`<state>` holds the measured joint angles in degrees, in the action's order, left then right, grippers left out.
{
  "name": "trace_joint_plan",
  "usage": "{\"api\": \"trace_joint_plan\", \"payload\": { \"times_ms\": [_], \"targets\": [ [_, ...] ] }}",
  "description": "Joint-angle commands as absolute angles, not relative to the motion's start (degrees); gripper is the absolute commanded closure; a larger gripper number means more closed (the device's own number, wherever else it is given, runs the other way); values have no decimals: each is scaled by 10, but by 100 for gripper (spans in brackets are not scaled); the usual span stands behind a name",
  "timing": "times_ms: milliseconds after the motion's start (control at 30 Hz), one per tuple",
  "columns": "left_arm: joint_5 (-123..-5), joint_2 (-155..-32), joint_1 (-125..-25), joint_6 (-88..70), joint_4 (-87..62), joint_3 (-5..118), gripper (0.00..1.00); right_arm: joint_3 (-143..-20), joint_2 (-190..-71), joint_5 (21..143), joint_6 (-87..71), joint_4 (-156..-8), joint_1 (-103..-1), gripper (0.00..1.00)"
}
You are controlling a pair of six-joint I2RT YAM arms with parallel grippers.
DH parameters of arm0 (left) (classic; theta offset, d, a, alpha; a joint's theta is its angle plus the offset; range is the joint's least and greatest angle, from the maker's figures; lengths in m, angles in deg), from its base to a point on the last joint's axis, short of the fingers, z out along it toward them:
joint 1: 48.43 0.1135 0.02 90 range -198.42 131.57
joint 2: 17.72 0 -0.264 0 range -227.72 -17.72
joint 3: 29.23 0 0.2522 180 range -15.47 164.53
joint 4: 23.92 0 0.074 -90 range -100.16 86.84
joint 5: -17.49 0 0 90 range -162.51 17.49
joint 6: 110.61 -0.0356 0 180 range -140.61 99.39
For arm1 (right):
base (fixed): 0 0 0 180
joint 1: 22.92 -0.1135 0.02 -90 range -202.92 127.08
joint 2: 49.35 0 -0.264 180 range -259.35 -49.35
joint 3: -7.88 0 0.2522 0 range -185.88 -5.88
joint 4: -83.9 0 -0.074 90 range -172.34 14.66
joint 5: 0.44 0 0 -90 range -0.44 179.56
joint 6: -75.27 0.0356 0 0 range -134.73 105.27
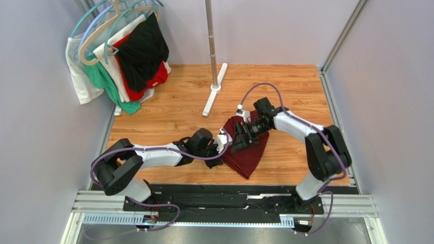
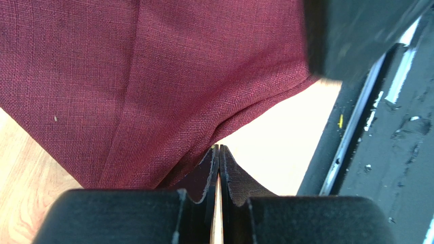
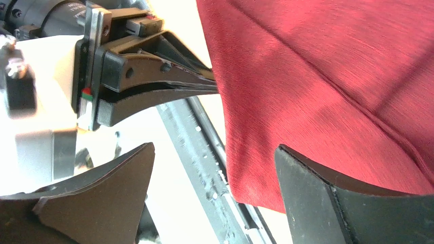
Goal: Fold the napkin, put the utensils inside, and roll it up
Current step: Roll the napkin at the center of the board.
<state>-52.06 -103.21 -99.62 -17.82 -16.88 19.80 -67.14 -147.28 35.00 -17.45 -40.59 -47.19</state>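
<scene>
The dark maroon napkin (image 1: 251,155) lies bunched in the middle of the wooden table, between my two arms. My left gripper (image 1: 224,146) is at its left edge. In the left wrist view its jaws (image 2: 219,148) stand shut, and the napkin's (image 2: 153,76) creases run to their tips. The right wrist view shows those fingertips (image 3: 206,87) pinching the cloth's edge. My right gripper (image 3: 214,147) stands wide open just over the napkin (image 3: 331,76), whose lower edge hangs between the fingers, one finger (image 3: 305,193) in front of the cloth. The utensils are out of view.
Garments on hangers (image 1: 122,56) hang at the back left. A metal pole (image 1: 210,30) rises from a white foot (image 1: 214,96) at the back centre. A black rail (image 1: 224,195) runs along the near edge. Grey walls close both sides.
</scene>
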Motion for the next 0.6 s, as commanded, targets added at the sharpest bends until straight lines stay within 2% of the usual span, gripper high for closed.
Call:
{"api": "trace_joint_plan", "payload": {
  "times_ms": [0,67,133,167,200,233,267,333,433,467,567],
  "targets": [
    [-473,-1015,-987,-162,-192,199,91,-597,-1346,505,-22,-498,-470,8],
    [-470,-1015,-984,-159,-192,197,90,-557,-1246,603,30,-540,-480,8],
    [-466,-1014,-981,-155,-196,196,90,-496,-1169,651,55,-590,-515,8],
    [-463,-1014,-979,-152,-198,195,89,-483,-1105,750,73,-594,-538,8],
    [-461,-1014,-974,-147,-200,196,89,-471,-1081,796,71,-606,-569,8],
    [-459,-1016,-972,-144,-201,196,89,-456,-1066,861,68,-605,-658,8],
    [-451,-1017,-969,-141,-201,198,89,-456,-1057,990,65,-601,-700,7],
    [-449,-1019,-963,-132,-202,198,89,-457,-1074,1114,72,-585,-794,7],
    [-439,-1026,-956,-125,-200,197,88,-462,-1130,1196,61,-587,-889,7],
    [-433,-1027,-954,-125,-200,197,88,-467,-1145,1251,51,-590,-911,6],
    [-426,-1032,-951,-123,-200,196,88,-474,-1211,1310,42,-601,-952,5]
  ]
}}
